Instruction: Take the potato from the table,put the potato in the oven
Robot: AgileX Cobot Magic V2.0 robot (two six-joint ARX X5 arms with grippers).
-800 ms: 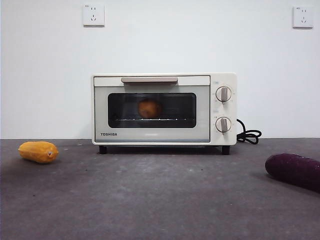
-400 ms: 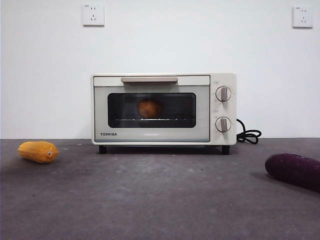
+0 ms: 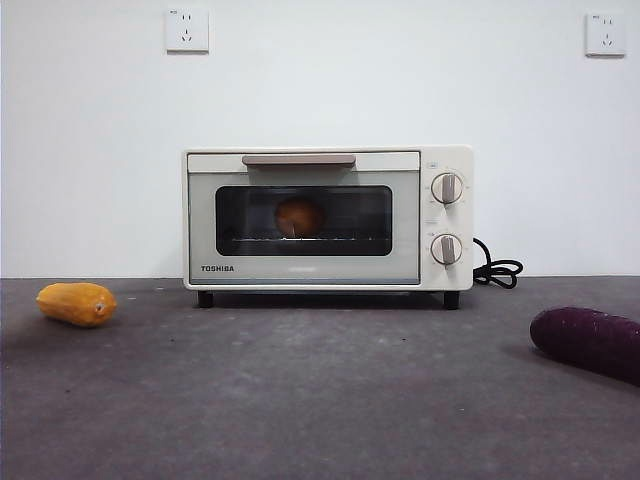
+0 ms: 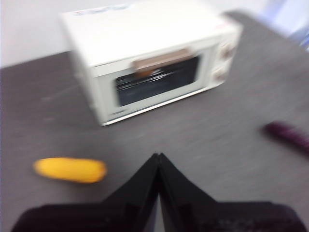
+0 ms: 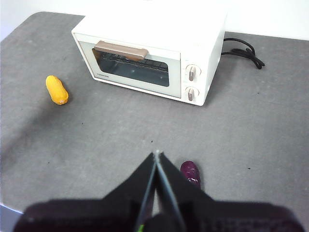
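Observation:
The potato [image 3: 299,216] rests on the rack inside the cream-white oven [image 3: 327,218], seen through its dark glass door, which is closed. From above, the oven [image 5: 152,50] stands at the far side of the dark grey table [image 5: 96,135]. My left gripper [image 4: 158,157] hangs high over the table with its jaws shut and empty; its view of the oven [image 4: 149,58] is blurred. High above the near side of the table, my right gripper [image 5: 156,154] is also shut on nothing. Neither gripper shows in the front view.
A ridged yellow-orange vegetable [image 3: 77,303] lies on the table left of the oven. A long dark purple vegetable [image 3: 588,341] lies at the right. The oven's black cord [image 3: 497,270] curls behind its right side. Two wall sockets sit high on the white wall.

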